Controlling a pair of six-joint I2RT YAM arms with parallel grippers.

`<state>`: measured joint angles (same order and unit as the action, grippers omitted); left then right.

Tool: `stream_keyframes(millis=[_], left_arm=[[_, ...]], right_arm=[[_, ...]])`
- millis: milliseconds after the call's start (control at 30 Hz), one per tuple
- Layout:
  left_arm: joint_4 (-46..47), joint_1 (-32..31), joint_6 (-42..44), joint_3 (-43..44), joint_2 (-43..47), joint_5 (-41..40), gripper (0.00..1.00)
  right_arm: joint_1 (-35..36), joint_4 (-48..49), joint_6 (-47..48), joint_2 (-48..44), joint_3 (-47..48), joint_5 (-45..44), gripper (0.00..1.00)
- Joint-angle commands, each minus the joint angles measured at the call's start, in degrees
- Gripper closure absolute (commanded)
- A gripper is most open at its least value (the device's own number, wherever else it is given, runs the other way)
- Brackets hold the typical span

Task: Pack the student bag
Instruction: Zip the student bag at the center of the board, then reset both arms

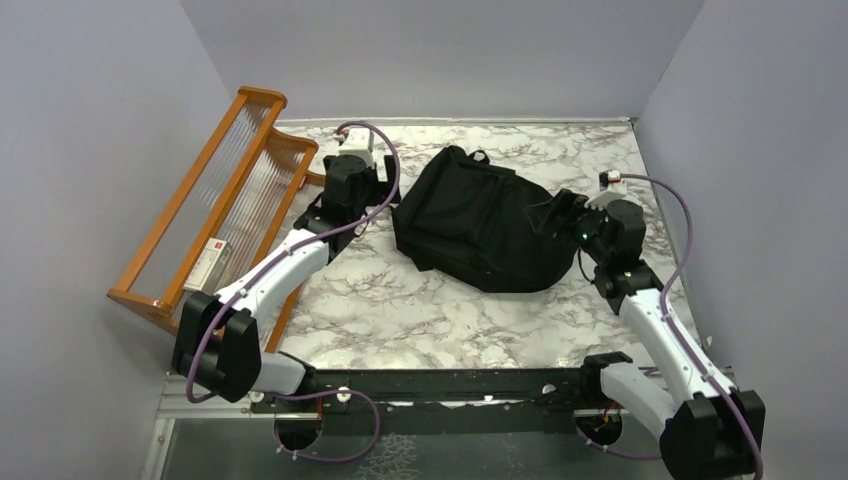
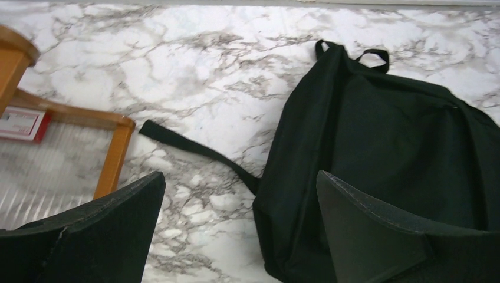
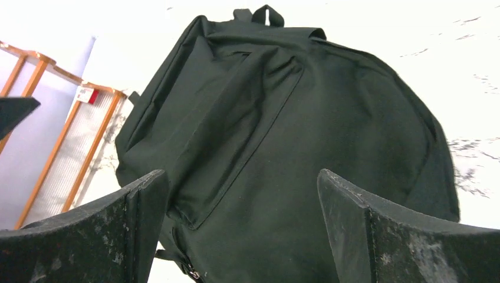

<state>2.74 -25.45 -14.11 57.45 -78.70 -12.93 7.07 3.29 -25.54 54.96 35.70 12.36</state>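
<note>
The student bag is a black fabric backpack lying flat on the marble table, its top loop pointing away from me. The front pocket faces up and looks closed. A loose strap trails onto the marble on the bag's left side. My left gripper hovers open at the bag's left edge, with nothing between its fingers. At the bag's right end, my right gripper stands open well above the fabric, gripping nothing. In the overhead view it sits at the bag's right corner.
A wooden rack with ribbed clear panels leans at the left wall. A small white and red box lies in it, also seen from the left wrist. Grey walls close in the table on three sides.
</note>
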Motion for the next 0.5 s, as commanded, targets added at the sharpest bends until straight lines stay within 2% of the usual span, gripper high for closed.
stream_keyframes(millis=[0, 267, 467], left_arm=[[-1.4, 0.3, -2.6, -4.6, 4.4, -6.7, 0.01], [1.9, 0.3, -5.3, -15.9, 12.8, -7.8, 0.01], [1.6, 0.3, -4.7, -17.2, 15.7, -10.8, 0.01]], right_arm=[[0.0, 3.1, -0.8, -6.4, -2.5, -8.3, 0.0], [0.0, 5.0, 0.9, -14.6, -7.2, -16.9, 0.0], [0.0, 6.8, 3.7, -17.1, -8.9, -20.2, 0.0]])
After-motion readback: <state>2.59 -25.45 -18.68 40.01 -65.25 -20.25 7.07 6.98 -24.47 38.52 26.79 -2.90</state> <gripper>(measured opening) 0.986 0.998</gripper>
